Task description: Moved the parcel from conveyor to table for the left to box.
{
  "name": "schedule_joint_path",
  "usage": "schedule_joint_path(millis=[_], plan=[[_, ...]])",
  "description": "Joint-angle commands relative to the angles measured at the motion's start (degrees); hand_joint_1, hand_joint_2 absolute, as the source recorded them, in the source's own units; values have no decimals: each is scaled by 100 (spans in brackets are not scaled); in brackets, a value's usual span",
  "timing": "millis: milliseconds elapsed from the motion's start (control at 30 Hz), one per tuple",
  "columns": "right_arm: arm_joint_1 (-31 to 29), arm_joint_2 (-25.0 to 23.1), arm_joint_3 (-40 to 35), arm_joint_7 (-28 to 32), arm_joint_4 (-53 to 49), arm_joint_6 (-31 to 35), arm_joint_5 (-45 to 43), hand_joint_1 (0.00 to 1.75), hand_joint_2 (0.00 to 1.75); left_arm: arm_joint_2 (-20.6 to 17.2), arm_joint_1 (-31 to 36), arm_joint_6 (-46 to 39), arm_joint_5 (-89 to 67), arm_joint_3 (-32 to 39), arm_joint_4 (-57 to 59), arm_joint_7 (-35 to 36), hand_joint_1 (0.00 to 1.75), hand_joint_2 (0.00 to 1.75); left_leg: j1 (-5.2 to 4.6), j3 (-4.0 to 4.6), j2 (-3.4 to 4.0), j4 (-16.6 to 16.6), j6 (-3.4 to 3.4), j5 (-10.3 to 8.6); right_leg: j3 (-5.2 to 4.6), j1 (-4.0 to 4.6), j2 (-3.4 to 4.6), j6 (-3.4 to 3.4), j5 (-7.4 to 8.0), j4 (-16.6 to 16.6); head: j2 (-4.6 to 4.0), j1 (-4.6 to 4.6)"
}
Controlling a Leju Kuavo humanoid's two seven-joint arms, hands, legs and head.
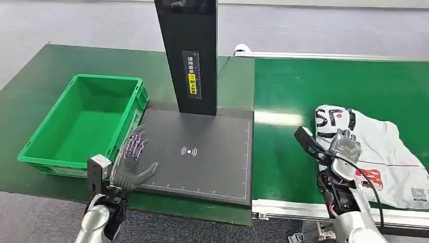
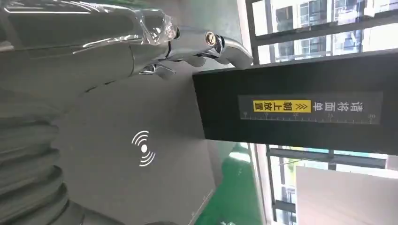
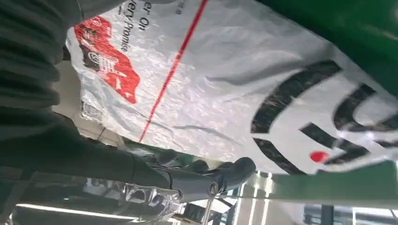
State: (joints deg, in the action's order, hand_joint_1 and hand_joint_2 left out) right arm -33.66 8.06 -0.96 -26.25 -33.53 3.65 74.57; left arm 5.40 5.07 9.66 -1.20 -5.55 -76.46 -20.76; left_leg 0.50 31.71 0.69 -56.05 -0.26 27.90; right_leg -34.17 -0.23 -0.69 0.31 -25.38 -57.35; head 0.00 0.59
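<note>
The parcel is a white plastic mailer bag with black letters and red marks, lying flat on the green conveyor belt at the right. My right hand is over the parcel's near left part with its fingers apart, holding nothing. In the right wrist view the bag lies close under the extended fingers. My left hand hovers open, fingers spread, at the left edge of the black scanning pad. The green crate stands empty just left of that hand.
A black post with a yellow label rises from the pad's far edge; the left wrist view shows the post and the pad's signal mark. The green table holds the crate and pad. The conveyor's pale rail runs along its near side.
</note>
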Motion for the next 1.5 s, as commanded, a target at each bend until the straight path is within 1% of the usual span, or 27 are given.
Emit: schedule_joint_path(millis=[33,167,333,400,433,500,633,700,733,1333,1367,1400,1500], plan=[[38,55,241,-77,396,-311,161,0,175,110,60,18,-59,189,196,65,0,175,-2,-20,-16,17,1,-5,21,-3,-4,1,0,14,0,0],[114,27,341,-57,304,-322,203,0,175,128,27,45,-56,232,135,106,0,175,0,-5,0,3,0,1,6,0,6,0,1,4,0,0],[114,27,341,-57,304,-322,203,0,175,128,27,45,-56,232,135,106,0,175,-1,-7,-1,4,0,0,6,-2,6,1,0,4,0,0],[258,-2,529,154,160,-389,42,0,175,151,15,64,-70,268,108,138,0,175,-2,-8,-1,6,1,0,8,-2,7,1,1,5,0,-2],[285,6,533,157,169,-391,43,0,175,151,23,67,-71,267,106,141,0,175,0,-5,-4,4,0,0,6,-1,2,0,0,4,0,0],[455,-48,706,483,12,-612,-90,0,175,201,12,119,-116,362,71,221,0,175,0,-9,-8,8,0,-1,11,-1,1,0,-1,7,0,0],[781,-135,744,871,-127,-867,-256,0,175,187,62,179,-154,407,162,230,0,175,1,-10,-5,7,0,1,12,1,3,0,0,7,0,0],[961,-193,723,1194,-217,-1182,-457,0,175,183,63,246,-154,421,206,210,0,175,2,-12,-8,10,-1,0,15,1,1,-1,-1,9,0,0],[1008,-202,702,1231,-220,-1204,-473,19,175,181,69,251,-157,426,226,207,0,175,3,-10,-7,8,-1,1,13,2,1,-1,-1,8,0,0],[991,-202,698,1232,-228,-1203,-474,19,175,181,75,252,-157,427,233,206,0,175,2,-23,-7,8,0,-1,24,2,0,-1,0,9,0,-2],[986,-204,676,1370,-210,-1326,-551,159,175,187,78,248,-159,441,252,205,0,175,3,-21,-5,5,0,0,22,2,0,-1,-1,6,0,-2],[993,-223,615,1412,-195,-1352,-570,173,175,184,69,252,-164,457,248,199,0,175,3,-24,-9,10,0,-2,26,2,-1,-1,0,11,0,0],[934,-309,472,1428,-111,-1337,-577,175,175,174,1,257,-167,515,178,188,0,175,4,-28,-4,11,-1,0,30,3,5,-1,0,12,0,-2]])
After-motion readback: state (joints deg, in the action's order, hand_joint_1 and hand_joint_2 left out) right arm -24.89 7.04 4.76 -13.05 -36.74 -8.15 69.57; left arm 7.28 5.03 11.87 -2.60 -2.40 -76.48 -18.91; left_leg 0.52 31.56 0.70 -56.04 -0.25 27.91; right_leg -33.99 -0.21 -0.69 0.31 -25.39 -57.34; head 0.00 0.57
